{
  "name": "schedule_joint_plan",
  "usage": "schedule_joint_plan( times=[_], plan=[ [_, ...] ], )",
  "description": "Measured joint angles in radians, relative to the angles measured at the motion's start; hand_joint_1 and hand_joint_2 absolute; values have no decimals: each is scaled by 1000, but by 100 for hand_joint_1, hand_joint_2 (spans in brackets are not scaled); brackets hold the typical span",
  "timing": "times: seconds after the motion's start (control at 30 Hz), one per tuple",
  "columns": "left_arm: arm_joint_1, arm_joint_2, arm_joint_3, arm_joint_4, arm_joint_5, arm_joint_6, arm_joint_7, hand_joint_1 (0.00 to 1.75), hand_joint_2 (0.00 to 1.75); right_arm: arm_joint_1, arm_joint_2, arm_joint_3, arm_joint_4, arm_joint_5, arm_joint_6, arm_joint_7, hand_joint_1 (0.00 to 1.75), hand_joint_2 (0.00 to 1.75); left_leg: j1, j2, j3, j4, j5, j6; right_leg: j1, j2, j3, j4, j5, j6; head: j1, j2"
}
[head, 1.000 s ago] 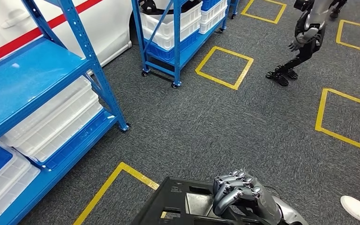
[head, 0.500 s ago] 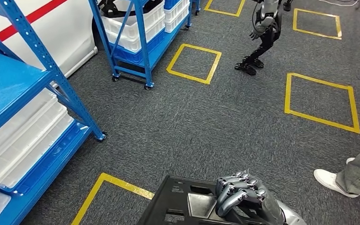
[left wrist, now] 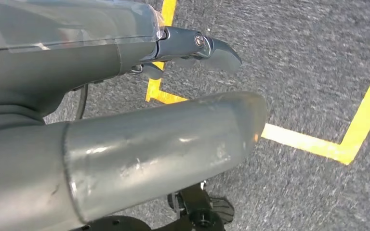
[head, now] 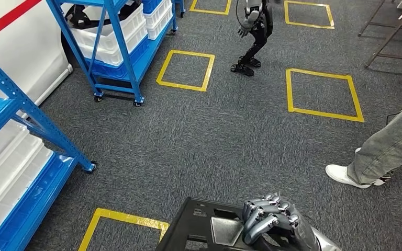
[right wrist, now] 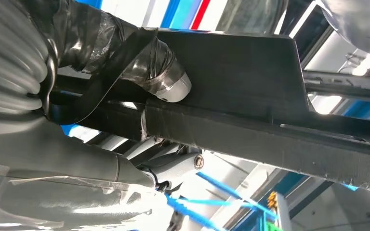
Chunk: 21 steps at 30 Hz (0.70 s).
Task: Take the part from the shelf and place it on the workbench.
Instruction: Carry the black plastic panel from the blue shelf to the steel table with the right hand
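Swinging away from the blue shelf (head: pixel 15 172), we are carrying the black part (head: pixel 199 230), right hand (head: pixel 272 222) fingers clamped over its edge, left hand (left wrist: pixel 125 144) grip unclear

Silver arm w/ grey robot hand (head: pixel 272 222), ribbed cover, clear tape wrap.

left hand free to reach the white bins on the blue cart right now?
Probably not. The left hand hangs over carpet with fingers apart, and the white bins sit on the blue cart far across open floor. Nothing blocks the way; distance does. The right hand grips the black part.
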Motion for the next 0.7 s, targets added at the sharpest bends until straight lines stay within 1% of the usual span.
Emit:
schedule_joint_plan(
  times=[0.03, 0.07, 0.1, 0.13, 0.17, 0.2, 0.23, 0.27, 0.3, 0.33, 0.37, 0.4, 0.43, 0.47, 0.5, 0.53, 0.57, 0.6, 0.63, 0.67, 0.7],
  plan=[
    [-1, 0, 0, 0, 0, -6, 0, 0, 0, 1, 0, -1, -1, 1, -3, 1, 175, 175, 1, 7, 1, 0, -3, -5, -2, 13, -1, -2, 2, -6, 0, 0],
    [-2, -1, 0, 0, 0, -13, 0, 0, 0, 2, 0, -2, -2, 3, -8, 2, 175, 175, 3, 0, 0, 7, -11, -10, -3, 24, 0, -6, 4, -12, 0, 0],
    [-3, -1, 0, 0, 0, -18, 0, 0, 0, 3, 1, -4, -4, 5, -11, 3, 175, 175, 5, -19, -9, 31, -30, -14, -5, 34, 1, -10, 7, -19, 0, 0],
    [-3, -2, 0, 0, 0, -21, 1, 0, 0, 4, 1, -5, -6, 6, -15, 4, 175, 175, 8, -45, -28, 75, -58, -17, -7, 43, 3, -14, 9, -26, 0, 0],
    [-1, -2, 0, 0, 0, -23, 2, 0, 0, 5, 3, -6, -7, 7, -17, 4, 175, 175, 9, -72, -57, 140, -92, -18, -6, 53, 3, -15, 10, -29, 0, 0],
    [2, -1, 0, 0, 0, -25, 3, 0, 0, 7, 4, -7, -7, 8, -19, 5, 175, 175, 10, -89, -92, 212, -124, -19, -5, 65, 2, -14, 10, -32, 0, 0],
    [5, 0, 0, 0, 1, -26, 3, 0, 0, 10, 6, -7, -7, 8, -23, 6, 175, 175, 10, -96, -123, 270, -141, -20, -4, 78, 2, -13, 10, -33, 0, 0],
    [7, 1, 0, 0, 2, -29, 3, 0, 0, 14, 8, -8, -7, 8, -26, 7, 175, 175, 9, -100, -141, 298, -139, -20, -3, 92, 3, -12, 9, -34, 0, 0],
    [8, 3, 0, 0, 4, -32, 2, 0, 0, 17, 9, -8, -7, 8, -29, 8, 175, 175, 10, -102, -141, 287, -117, -19, -3, 105, 3, -10, 8, -33, 0, 0],
    [8, 7, 0, 0, 6, -36, 0, 0, 0, 20, 12, -8, -7, 8, -31, 9, 175, 175, 10, -108, -124, 238, -78, -18, -3, 118, 4, -7, 7, -32, 0, 0],
    [7, 11, 0, 0, 8, -40, -1, 0, 0, 22, 14, -8, -7, 7, -33, 10, 175, 175, 12, -125, -97, 168, -38, -16, -4, 131, 4, -2, 4, -30, 0, 0],
    [7, 17, 0, 0, 9, -44, -3, 0, 0, 24, 17, -9, -8, 5, -33, 10, 175, 175, 13, -145, -71, 103, -10, -14, -3, 143, 2, 4, 2, -26, 0, 0],
    [7, 24, 0, 0, 11, -47, -4, 0, 0, 27, 18, -10, -8, 3, -34, 9, 175, 175, 14, -163, -52, 58, 6, -13, -3, 156, -3, 10, 0, -21, 0, 0],
    [8, 29, 1, 0, 12, -49, -6, 0, 0, 30, 19, -12, -8, -2, -34, 8, 175, 175, 14, -174, -43, 37, 8, -10, -4, 167, -8, 13, 0, -16, 0, 0],
    [7, 35, 1, 0, 12, -50, -9, 0, 0, 36, 20, -16, -8, -6, -32, 6, 175, 175, 12, -171, -41, 33, 6, -8, -5, 177, -12, 15, 2, -10, 0, 0],
    [5, 40, 1, 0, 13, -50, -12, 0, 0, 41, 20, -21, -8, -12, -29, 5, 175, 175, 12, -162, -40, 32, 8, -2, -7, 185, -15, 14, 4, -4, 0, 0],
    [3, 43, 2, 0, 13, -50, -14, 0, 0, 46, 20, -27, -8, -16, -25, 3, 175, 175, 12, -150, -38, 26, 11, 5, -7, 174, -18, 18, 1, 1, 0, 0],
    [1, 46, 2, 0, 13, -50, -12, 0, 0, 48, 20, -34, -8, -20, -18, 2, 175, 175, 13, -139, -36, 21, 15, 12, -6, 151, -26, 35, -12, 6, 0, 0],
    [0, 48, 2, 0, 12, -49, -4, 0, 0, 48, 20, -40, -8, -23, -11, 0, 175, 175, 13, -126, -35, 16, 18, 19, -5, 123, -42, 71, -36, 10, 0, 0],
    [1, 50, 3, 0, 10, -47, 10, 0, 0, 48, 21, -45, -8, -25, -1, 0, 175, 175, 11, -114, -35, 15, 18, 23, -5, 92, -68, 128, -68, 13, 0, 0],
    [4, 51, 4, 0, 8, -44, 31, 0, 0, 47, 21, -49, -7, -26, 10, -1, 175, 175, 9, -101, -35, 15, 18, 25, -7, 78, -100, 193, -101, 16, 0, 0]
  ],
)
